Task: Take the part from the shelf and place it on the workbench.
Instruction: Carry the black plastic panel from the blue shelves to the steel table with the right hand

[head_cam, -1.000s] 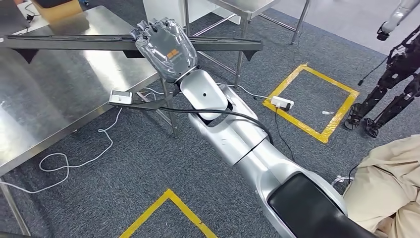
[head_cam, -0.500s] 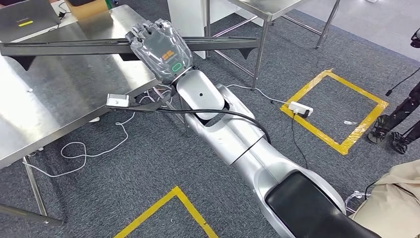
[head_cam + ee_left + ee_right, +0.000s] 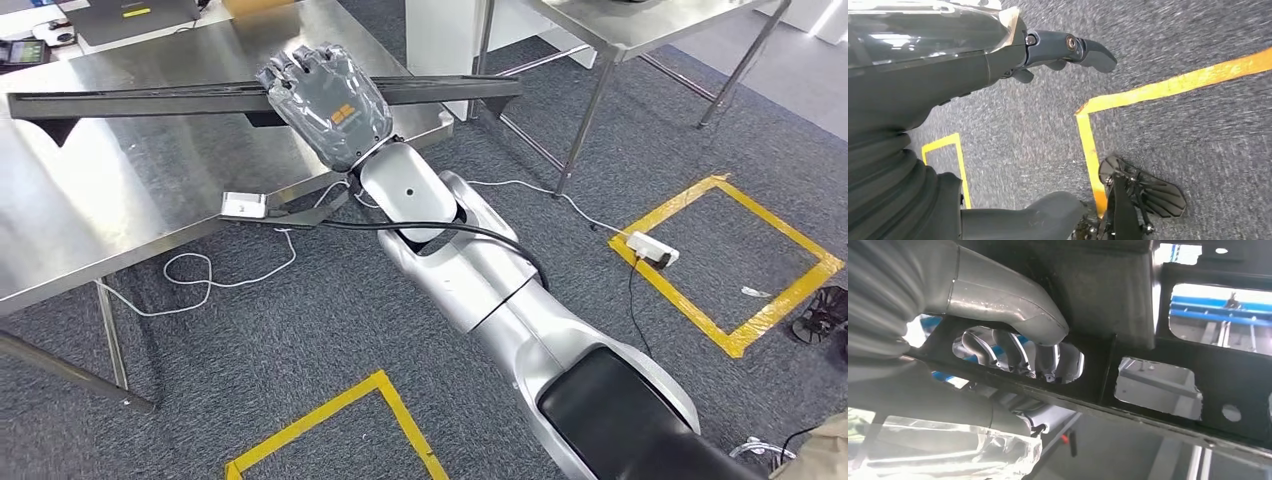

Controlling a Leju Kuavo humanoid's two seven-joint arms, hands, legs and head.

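Gripping the part near its middle, the right hand has its fingers wrapped over the long black rail, thumb pressed under it in the right wrist view, and holds it level above the workbench. Over the last second the whole view has swung, so the bench now fills the 9-to-12 o'clock side and the yellow floor square has slid toward 3 o'clock: the robot has turned toward the drop spot, probably leaving only the lowering and release. Whether the rail touches the steel is unclear; the left hand hangs over carpet, fingers loosely spread, holding nothing.
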